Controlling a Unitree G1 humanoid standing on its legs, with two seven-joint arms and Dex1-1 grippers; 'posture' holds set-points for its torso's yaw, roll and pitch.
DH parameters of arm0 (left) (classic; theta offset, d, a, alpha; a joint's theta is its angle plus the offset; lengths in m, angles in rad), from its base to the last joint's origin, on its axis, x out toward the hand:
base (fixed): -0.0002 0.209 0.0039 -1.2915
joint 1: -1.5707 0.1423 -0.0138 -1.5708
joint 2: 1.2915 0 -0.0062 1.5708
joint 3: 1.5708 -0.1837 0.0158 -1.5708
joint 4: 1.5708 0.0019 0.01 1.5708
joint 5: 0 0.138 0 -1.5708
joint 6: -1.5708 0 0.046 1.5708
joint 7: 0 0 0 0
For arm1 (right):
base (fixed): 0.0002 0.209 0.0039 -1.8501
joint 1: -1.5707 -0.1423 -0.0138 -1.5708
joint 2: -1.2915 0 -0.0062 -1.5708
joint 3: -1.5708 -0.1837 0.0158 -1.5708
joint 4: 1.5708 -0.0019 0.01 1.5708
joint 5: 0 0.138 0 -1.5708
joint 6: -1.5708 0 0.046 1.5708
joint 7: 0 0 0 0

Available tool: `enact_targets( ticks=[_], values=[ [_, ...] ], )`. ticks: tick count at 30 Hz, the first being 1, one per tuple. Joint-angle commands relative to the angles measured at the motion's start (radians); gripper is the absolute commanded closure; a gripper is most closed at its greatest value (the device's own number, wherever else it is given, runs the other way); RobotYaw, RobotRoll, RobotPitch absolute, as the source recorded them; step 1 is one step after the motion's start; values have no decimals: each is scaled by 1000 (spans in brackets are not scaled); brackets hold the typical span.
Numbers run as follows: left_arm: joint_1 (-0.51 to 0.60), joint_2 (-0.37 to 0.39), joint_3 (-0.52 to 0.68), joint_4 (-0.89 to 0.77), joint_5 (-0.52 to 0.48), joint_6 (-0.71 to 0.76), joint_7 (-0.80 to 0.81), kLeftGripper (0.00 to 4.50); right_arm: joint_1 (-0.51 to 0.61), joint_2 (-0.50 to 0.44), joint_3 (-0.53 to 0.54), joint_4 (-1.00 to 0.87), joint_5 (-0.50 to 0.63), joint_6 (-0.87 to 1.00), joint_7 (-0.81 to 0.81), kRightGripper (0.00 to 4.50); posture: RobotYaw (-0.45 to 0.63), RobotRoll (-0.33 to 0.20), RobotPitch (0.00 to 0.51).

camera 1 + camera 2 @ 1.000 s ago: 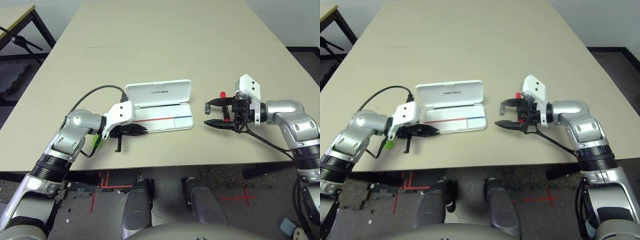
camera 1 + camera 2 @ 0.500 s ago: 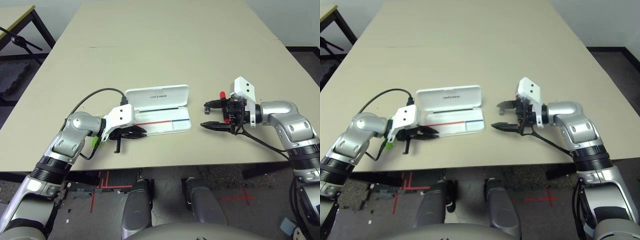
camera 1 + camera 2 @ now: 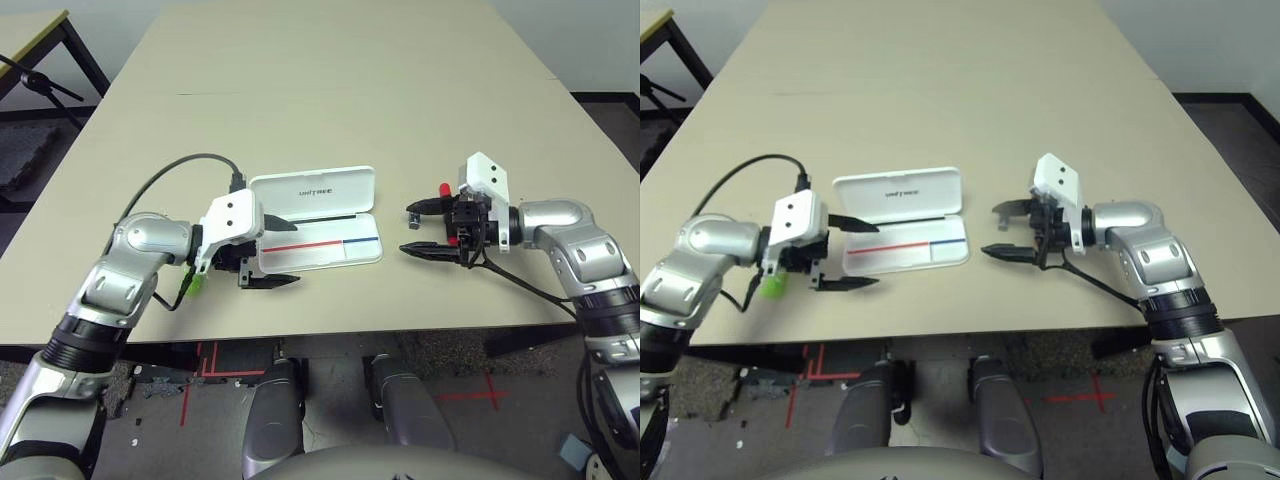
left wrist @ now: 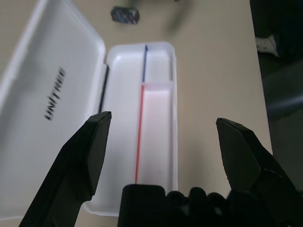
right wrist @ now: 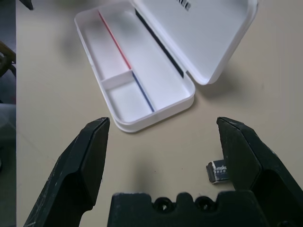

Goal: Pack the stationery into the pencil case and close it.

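- Black jaws on the left gripper (image 3: 270,252) and right gripper (image 3: 418,229) gape wide, nothing held.
- White pencil case (image 3: 320,240) sits open between them, tray empty.
- Green highlighter (image 3: 773,284), red-capped marker (image 3: 446,190), grey block (image 5: 218,170) all on the table, so packing hasn't started.

Green highlighter (image 3: 771,285) mostly hidden behind left arm; red-capped marker (image 3: 445,190) behind right claw (image 3: 414,234).

White hard plastic hinged pencil case (image 4: 47,85), lid raised: small dark lettering "UNITREE" printed on the lid's inner face. No other legible text.
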Motion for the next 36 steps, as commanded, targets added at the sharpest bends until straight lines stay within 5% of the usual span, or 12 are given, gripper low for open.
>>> enact_targets(
  ticks=[1, 14, 33, 36],
  values=[
    [-18, 16, 51, -57, -62, 60, 18, 21, -20, 22, -64, -52, 49, 88, -87, 0, -24, 0, 154],
    [-50, 0, 40, -87, -85, 108, 52, 21, -200, 229, -287, -46, 16, 626, -817, 0, -48, 0, 162],
    [-58, -7, 12, -83, -70, 94, 63, 21, -58, 200, -183, -10, -10, 752, -853, 0, -33, 0, 153],
    [-56, -5, 13, -84, -71, 95, 66, 0, -61, 205, -184, 6, -12, 744, -851, 617, -33, 0, 153]
  ],
)
